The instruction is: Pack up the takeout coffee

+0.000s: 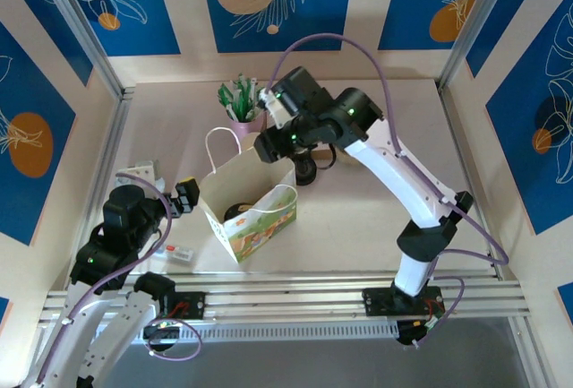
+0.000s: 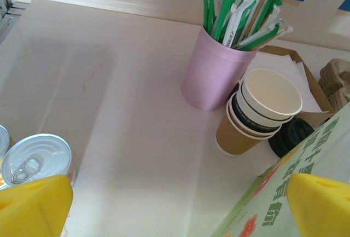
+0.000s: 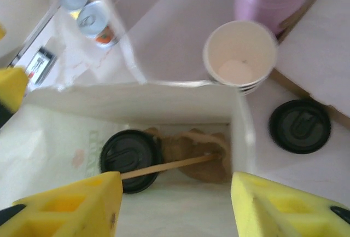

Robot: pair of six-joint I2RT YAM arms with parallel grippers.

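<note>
- Black-lidded takeout coffee [image 3: 130, 160] sits upright inside paper bag [image 3: 136, 105], tabletop centre: looks packed.
- Right fingers [image 3: 273, 204] spread wide, empty, over bag mouth.
- Left fingers [image 2: 33, 207] apart, empty, beside bag, maybe to steady it.

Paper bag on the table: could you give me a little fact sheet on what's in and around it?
Bag: paper bag, standing open
Inside: coffee cup with black lid, brown cardboard insert, wooden stick
Beside it: stack of lidless cups, loose black lid, pink pot of straws
Right gripper: open, above the bag
Left gripper: open, beside the bag
</note>
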